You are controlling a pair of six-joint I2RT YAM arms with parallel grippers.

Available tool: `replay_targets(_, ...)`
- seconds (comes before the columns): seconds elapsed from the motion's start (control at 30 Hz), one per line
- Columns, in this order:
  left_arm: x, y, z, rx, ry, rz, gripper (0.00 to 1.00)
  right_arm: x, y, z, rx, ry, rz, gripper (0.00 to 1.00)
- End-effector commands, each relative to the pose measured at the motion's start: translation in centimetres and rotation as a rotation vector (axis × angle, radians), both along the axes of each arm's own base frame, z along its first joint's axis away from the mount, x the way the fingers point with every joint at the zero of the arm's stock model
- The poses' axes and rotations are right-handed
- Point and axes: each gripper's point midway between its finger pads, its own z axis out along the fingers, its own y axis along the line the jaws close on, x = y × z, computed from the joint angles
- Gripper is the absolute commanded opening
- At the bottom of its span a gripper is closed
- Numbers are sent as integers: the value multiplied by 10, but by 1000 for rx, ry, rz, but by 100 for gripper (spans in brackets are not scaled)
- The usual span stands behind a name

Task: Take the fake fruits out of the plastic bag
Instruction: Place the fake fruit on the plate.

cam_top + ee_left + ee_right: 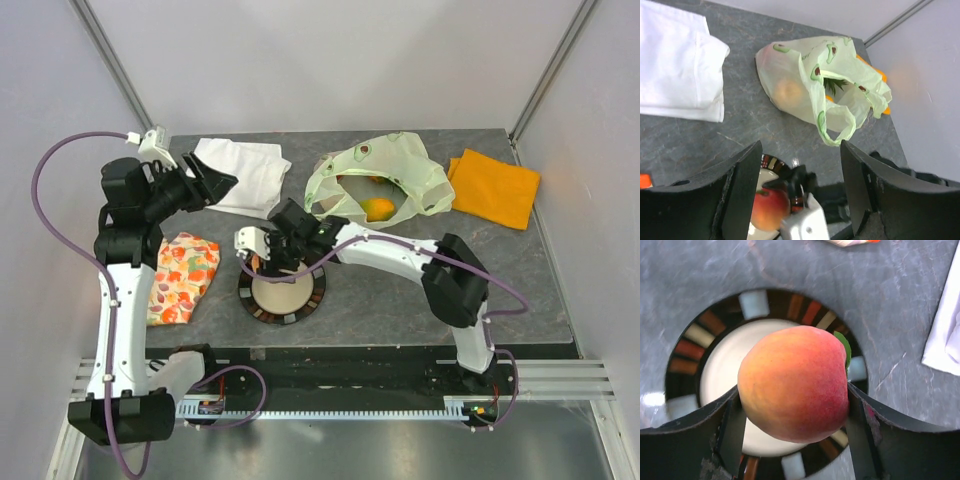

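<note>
Between the two fingers of my right tool (794, 410) sits an orange-pink peach (792, 382) with a small green leaf, pinched firmly on both sides. It is over the pale centre of a round plate (690, 335) with a striped dark rim; I cannot tell whether the fruit touches the plate. The plate rests on the grey counter (400, 300), close to the arm bases. My left tool (800, 150) is spread wide and holds nothing, raised above the counter beside a folded white cloth (245, 170). Further back lies the pale-green plastic bag (420, 180), crumpled, with its mouth open toward the plate. A yellow-orange mango (378, 208) shows inside the mouth. From the left wrist, green spiky leaves (832, 85) poke up in the opening, and a round yellowish fruit (787, 92) shows dimly through the bag's side. A flat orange cloth (493, 187) touches the bag on the right. A floral cloth (180, 275) lies left of the plate.
</note>
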Motion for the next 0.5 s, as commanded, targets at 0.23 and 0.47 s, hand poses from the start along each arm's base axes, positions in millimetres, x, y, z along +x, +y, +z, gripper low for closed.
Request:
replay_targets(0.23,-19,-6,-1,-82,16,-24,70,-7,34,-27,27,214,-83,48)
replay_targets(0.47,-14,-8,-1,-101,24,-38,70,-22,39,-49,-5,287,-101,50)
